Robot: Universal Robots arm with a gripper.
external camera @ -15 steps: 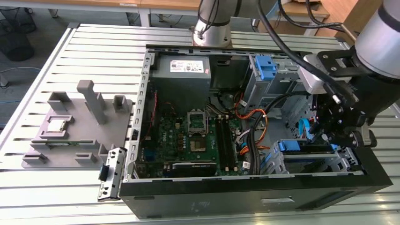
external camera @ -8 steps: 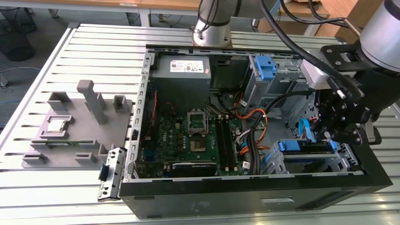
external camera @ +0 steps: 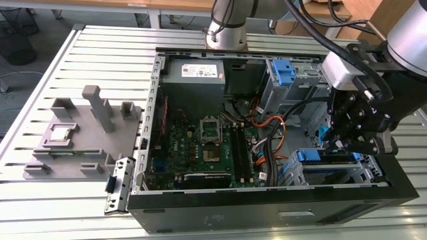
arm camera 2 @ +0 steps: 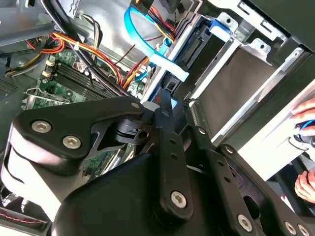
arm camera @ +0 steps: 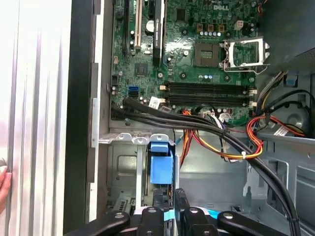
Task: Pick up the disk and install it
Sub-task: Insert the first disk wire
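Where the open case (external camera: 267, 200) has its drive cage (external camera: 333, 170), the disk (external camera: 327, 156) sits in the cage with its blue rails showing, in the corner of the case far from the power supply (external camera: 193, 72). The pincer (external camera: 353, 142) hangs right over the disk; in the first wrist view its fingers (arm camera: 147, 219) stand narrow around a blue tab (arm camera: 161, 168), though whether they grip it I cannot tell. Beside the cage lies the motherboard (external camera: 207, 145), crossed by cables (external camera: 273, 132). A grey fixture (external camera: 73, 135) rests outside the case on the slatted surface (external camera: 80, 205). A hand (arm camera 2: 307, 147) shows at the case's edge in the second wrist view.
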